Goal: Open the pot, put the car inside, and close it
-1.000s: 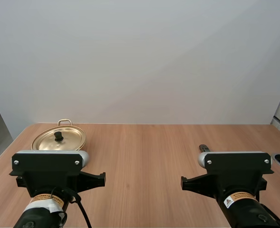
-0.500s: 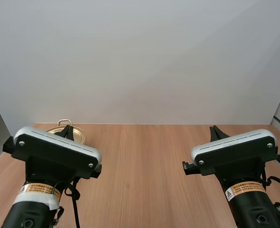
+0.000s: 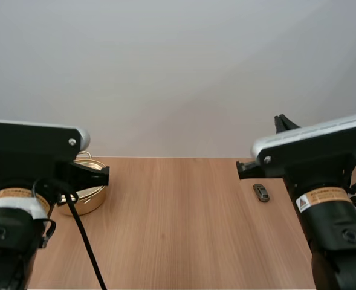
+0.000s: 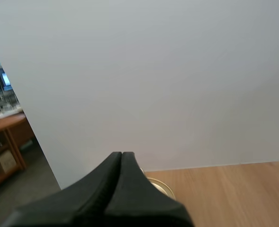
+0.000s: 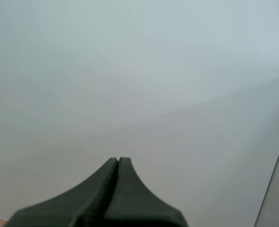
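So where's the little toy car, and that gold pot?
Small dark toy car [image 3: 262, 193]: high view, on its wheels.
Shiny gold metal pot [image 3: 92, 199]: high view, on its base, below my left arm.

**Brass pot [image 3: 88, 198] and toy car [image 3: 261, 192] on a wooden bench [image 3: 178, 229]**

The pot is round, shiny and gold-coloured. It stands upright at the far left of the bench, with a thin loop handle [image 3: 90, 156] rising on its far side. Only its right side and rim can be seen, so it is unclear whether the lid is on. The car is a very small, dark toy. It rests flat on the bench toward the far right, its length pointing roughly away from the viewer. The two are well apart.
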Motion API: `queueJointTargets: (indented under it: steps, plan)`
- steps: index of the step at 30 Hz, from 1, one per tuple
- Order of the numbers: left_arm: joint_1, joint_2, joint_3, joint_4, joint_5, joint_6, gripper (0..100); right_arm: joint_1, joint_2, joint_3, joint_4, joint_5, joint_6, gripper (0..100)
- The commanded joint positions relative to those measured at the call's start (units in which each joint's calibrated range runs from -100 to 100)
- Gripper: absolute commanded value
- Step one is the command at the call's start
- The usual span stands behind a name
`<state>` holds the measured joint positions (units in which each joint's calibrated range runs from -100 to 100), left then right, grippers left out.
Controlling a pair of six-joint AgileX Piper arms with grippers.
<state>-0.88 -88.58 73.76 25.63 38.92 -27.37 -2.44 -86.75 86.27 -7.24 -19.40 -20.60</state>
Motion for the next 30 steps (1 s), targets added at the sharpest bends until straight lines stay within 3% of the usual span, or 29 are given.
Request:
queueJointTargets:
  steps: [1, 6, 11, 15, 26, 27, 29, 30]
  plan:
    - [-0.04, 16.3, -10.4, -3.2, 14.8, -0.7, 0, 0.0, 18.7, -27.2, 6.7, 64.5, 2.7, 0]
    - [-0.04, 35.7, -31.3, -5.8, 29.8, 4.3, 0, 0.0, 37.2, -49.5, 5.8, 88.7, 1.7, 0]
    - [-0.04, 50.3, -49.8, -8.8, 44.7, 10.6, 0, 0.0, 51.4, -62.7, -1.8, 104.1, 1.6, 0]
    - [-0.04, 56.1, -56.9, -8.7, 48.3, 10.8, 0, 0.0, 55.9, -64.2, -5.3, 108.6, 1.6, 0]
    - [-0.04, 58.2, -57.3, -6.0, 48.7, 10.8, 0, 0.0, 56.9, -58.5, -7.0, 110.3, 5.0, 0]
    - [-0.04, 58.2, -57.3, -5.3, 49.0, 10.8, 0, 0.0, 56.9, -57.8, -7.1, 109.6, 5.0, 7]
    - [-0.04, 58.2, -57.2, -4.6, 50.5, 10.8, 0, 0.0, 56.9, -56.9, -7.2, 108.9, 5.0, 36]
    - [-0.04, 58.2, -57.2, -4.6, 51.4, 10.8, 2, 0.0, 56.9, -56.5, -7.3, 108.7, 4.7, 57]
